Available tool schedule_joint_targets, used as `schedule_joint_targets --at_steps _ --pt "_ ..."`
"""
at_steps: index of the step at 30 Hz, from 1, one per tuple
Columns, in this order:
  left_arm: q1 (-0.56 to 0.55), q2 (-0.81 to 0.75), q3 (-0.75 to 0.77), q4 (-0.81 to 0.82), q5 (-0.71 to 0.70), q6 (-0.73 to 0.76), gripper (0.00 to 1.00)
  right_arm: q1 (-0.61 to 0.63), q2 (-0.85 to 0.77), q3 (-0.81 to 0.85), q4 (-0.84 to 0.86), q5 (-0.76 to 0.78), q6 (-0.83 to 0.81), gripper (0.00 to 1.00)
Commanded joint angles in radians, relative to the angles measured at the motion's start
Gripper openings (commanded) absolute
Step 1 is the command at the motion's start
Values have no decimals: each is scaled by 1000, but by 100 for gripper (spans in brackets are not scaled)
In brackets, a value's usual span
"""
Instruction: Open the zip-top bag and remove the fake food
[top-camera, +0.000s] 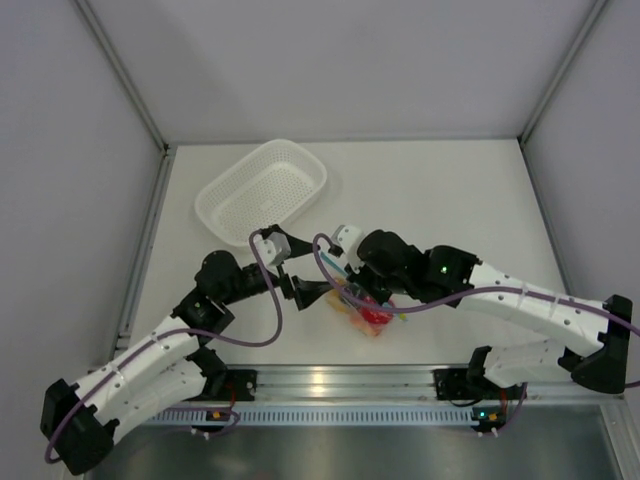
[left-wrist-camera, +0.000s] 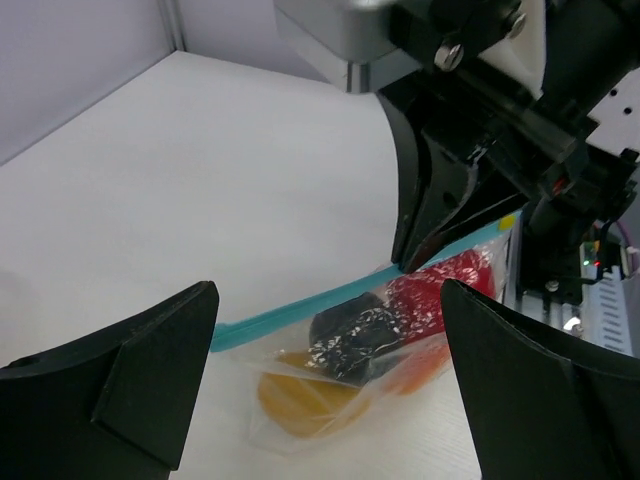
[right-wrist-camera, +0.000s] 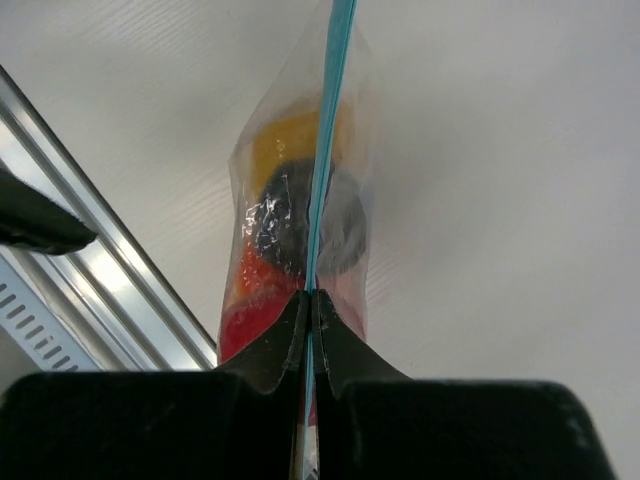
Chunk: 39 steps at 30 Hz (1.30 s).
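Our right tool (right-wrist-camera: 310, 300) pinches the blue zip strip (right-wrist-camera: 335, 100) of the zip-top bag (left-wrist-camera: 290, 410), which hangs above the worktop (top-camera: 450, 190) at 5 o'clock from the white basket (top-camera: 222, 207), fake food (left-wrist-camera: 352, 335) inside. Our left tool (left-wrist-camera: 328, 300) is spread wide, holding nothing

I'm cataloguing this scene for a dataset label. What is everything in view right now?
zip-top bag: one, clear with a light blue zip strip, hanging above the table near the front rail
fake food: four pieces, yellow-orange, dark grey-black, red and orange-red, all inside the bag
basket: one, white and perforated, far left part of the table, nothing in it
table: one, white
rail: one, silver metal, along the near edge
arms: two, white and black, bases at the near edge
left gripper: one, black, open, facing the bag
right gripper: one, black, shut on the bag's zip strip
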Motion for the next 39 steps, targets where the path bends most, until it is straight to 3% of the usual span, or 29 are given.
schedule_joint_targets --at_steps 1,7,10,13,20,22,26,31,35,36,37,38,39 --pt "-8 7 -41 69 -32 144 99 34 -19 20 2 -5 -23 0" --pt "-18 39 -34 69 51 225 98 59 -47 -12 12 -31 -32 0" --pt "-35 97 -22 69 83 227 89 65 -47 -12 4 -44 -32 0" --pt "-56 142 -15 69 86 228 92 66 -44 -12 -7 -44 -32 0" --pt "-205 215 47 -62 -95 358 91 68 -31 -6 -25 -39 -71 0" --pt "-237 229 57 -67 -98 351 85 68 -33 -6 -22 -39 -72 0" --pt "-245 249 72 -70 -98 325 63 69 -42 -15 -5 -50 -77 0" --pt "-251 315 119 -79 -109 299 50 77 -57 -35 15 -65 -78 0" --pt "-257 372 147 -87 -112 284 32 79 -70 -64 36 -71 -74 0" --pt "-260 383 150 -89 -110 287 27 79 -76 -71 41 -68 -74 0" --pt "-263 398 158 -89 -109 290 9 80 -79 -80 44 -67 -71 0" --pt "-265 404 159 -87 -106 293 0 80 -85 -86 47 -65 -69 0" --pt "-265 407 162 -87 -106 291 0 79 -94 -89 48 -61 -66 0"
